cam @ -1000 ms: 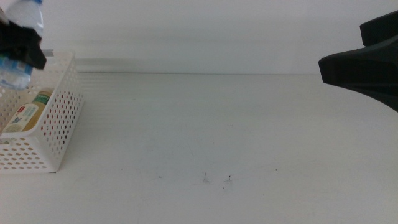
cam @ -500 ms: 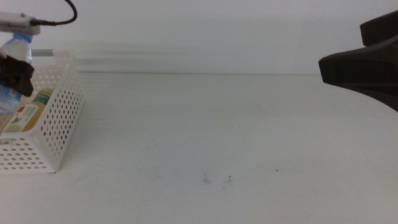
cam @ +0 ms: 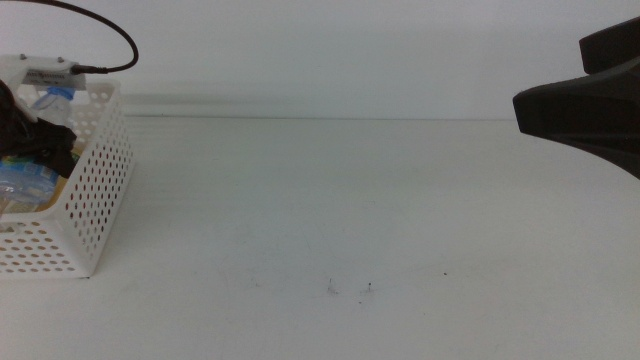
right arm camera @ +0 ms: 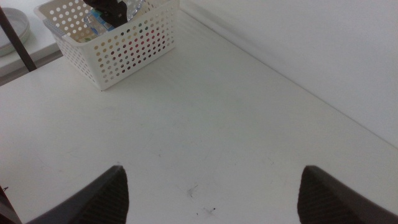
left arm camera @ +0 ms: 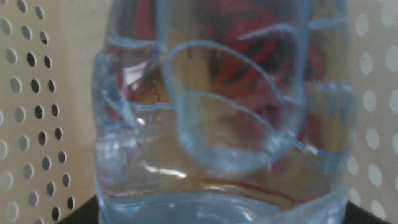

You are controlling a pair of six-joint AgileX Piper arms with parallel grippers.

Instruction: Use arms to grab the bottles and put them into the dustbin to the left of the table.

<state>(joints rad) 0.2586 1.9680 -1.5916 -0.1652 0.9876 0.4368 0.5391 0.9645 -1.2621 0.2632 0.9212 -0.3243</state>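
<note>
Water bottle (cam: 25, 180) inside dustbin (cam: 90, 200) | left fingers (cam: 45, 140) gripping it

The setting is a robot test bench in a lab-type room. Indicators: a bare white table (cam: 330, 200) set against a plain white wall (cam: 330, 50), a white perforated dustbin (cam: 95, 190) at the table's left end, and a black cable (cam: 105, 25) running to arm-mounted hardware. No household furnishings are visible.

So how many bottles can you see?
2: the clear water bottle, held by the left pincer inside the white dustbin at the left. Another lies under it. The right pincer waits at right.
</note>
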